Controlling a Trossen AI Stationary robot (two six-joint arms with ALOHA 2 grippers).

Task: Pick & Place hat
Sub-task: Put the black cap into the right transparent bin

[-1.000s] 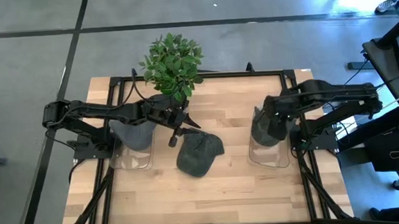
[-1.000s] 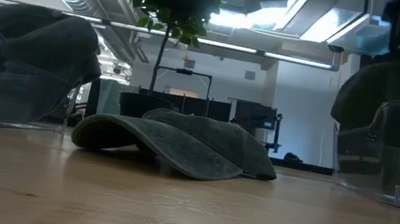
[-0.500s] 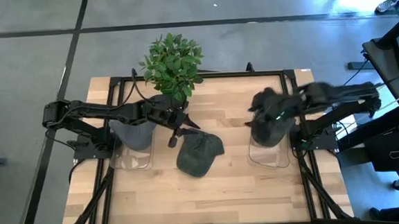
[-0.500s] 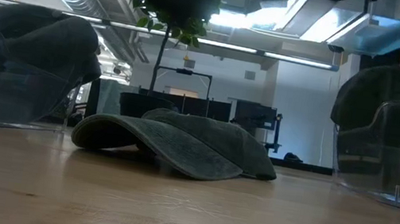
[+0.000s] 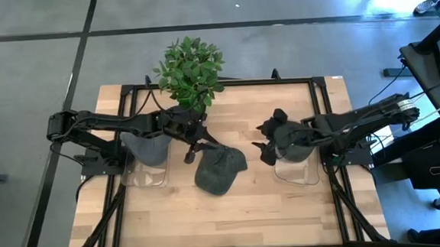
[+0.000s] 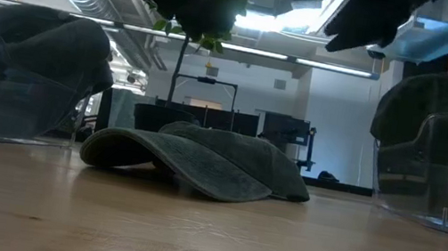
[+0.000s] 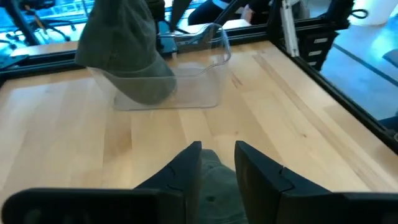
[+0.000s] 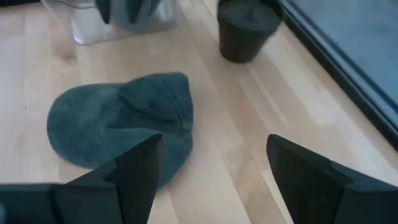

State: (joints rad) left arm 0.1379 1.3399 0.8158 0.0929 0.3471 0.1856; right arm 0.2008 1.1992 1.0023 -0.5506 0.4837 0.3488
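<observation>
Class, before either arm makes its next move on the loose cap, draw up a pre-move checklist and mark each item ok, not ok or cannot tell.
1. Loose cap lies flat on the table, apart from both bins: ok.
2. Right gripper open wide, nothing in it: ok.
3. Left gripper over the cap's edge, fingers narrowly apart: grip on fabric cannot tell.
4. Plant pot clear of the cap: ok.
5. Both grippers close on one cap, collision risk: not ok.

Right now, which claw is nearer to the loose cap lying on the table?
Left. The left claw sits at the cap's back edge, fingers narrowly apart. The right claw, wide open, hangs farther off beside it.
</observation>
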